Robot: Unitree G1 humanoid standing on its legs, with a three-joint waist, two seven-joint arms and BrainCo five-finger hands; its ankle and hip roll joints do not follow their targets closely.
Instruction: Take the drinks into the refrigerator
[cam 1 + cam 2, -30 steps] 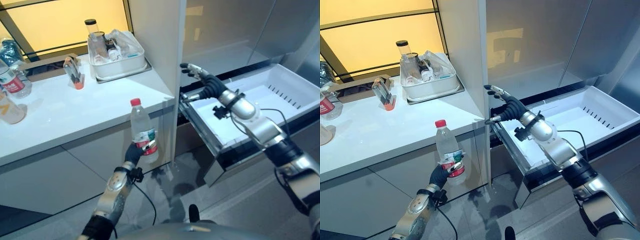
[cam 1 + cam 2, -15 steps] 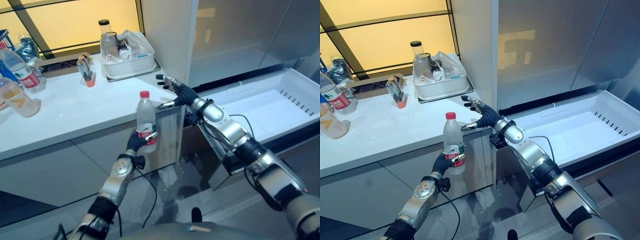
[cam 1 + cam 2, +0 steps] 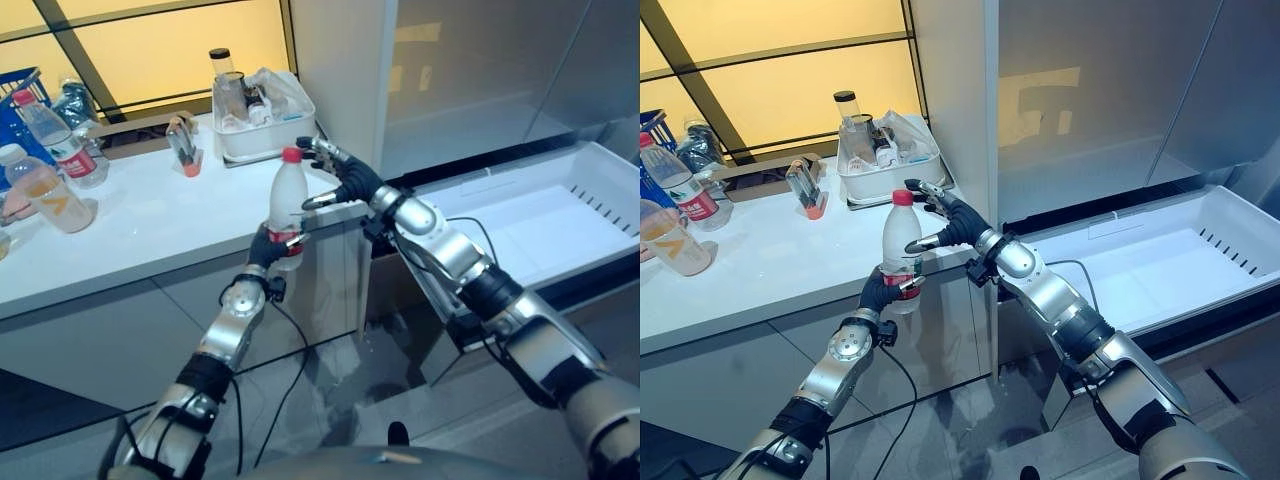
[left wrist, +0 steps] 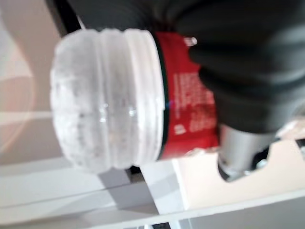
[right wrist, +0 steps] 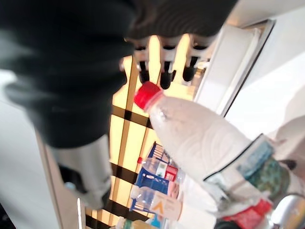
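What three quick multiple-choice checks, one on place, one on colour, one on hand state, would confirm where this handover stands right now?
1. Where is the water bottle?
A. Lying in the open drawer
B. Held upright in front of the counter edge
C. Standing in the white bin

2. What colour is its cap?
A. Red
B. Blue
C. White

3. How is the right hand?
A. Curled round the drawer handle
B. Closed round the bottle's cap
C. Open beside the bottle's top

Answers:
1 B: the left hand grips its lower part, beside the counter.
2 A: the cap shows red in both eye views.
3 C: its fingers are spread beside the cap, not clasping it; the drawer stands open and empty.
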